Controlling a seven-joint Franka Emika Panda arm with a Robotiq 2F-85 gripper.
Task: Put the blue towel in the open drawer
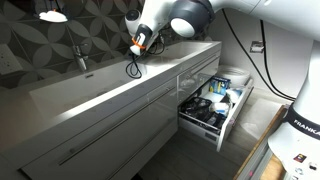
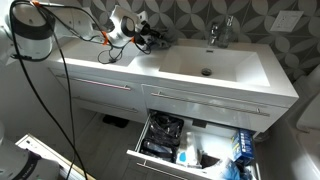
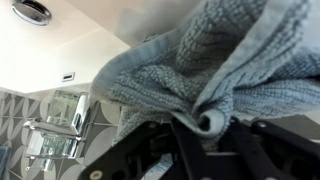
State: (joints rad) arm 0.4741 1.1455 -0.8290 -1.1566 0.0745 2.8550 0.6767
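Observation:
The blue-grey towel (image 3: 200,60) fills most of the wrist view, with a fold of it pinched between my gripper's (image 3: 210,125) two black fingers. In both exterior views my gripper (image 1: 140,42) (image 2: 150,38) hangs just above the white countertop at the end of the basin, near the back wall; the towel is hard to make out there. The open drawer (image 1: 226,122) (image 2: 136,150) is pulled out of the vanity below the counter, well away from the gripper, and holds bottles and dark items.
A long white sink basin (image 2: 215,60) with a chrome faucet (image 2: 222,32) (image 1: 82,55) runs along the counter. The faucet also shows in the wrist view (image 3: 55,135). Cables (image 2: 60,110) hang from the arm beside the vanity. A closed upper drawer (image 2: 205,100) sits above the open one.

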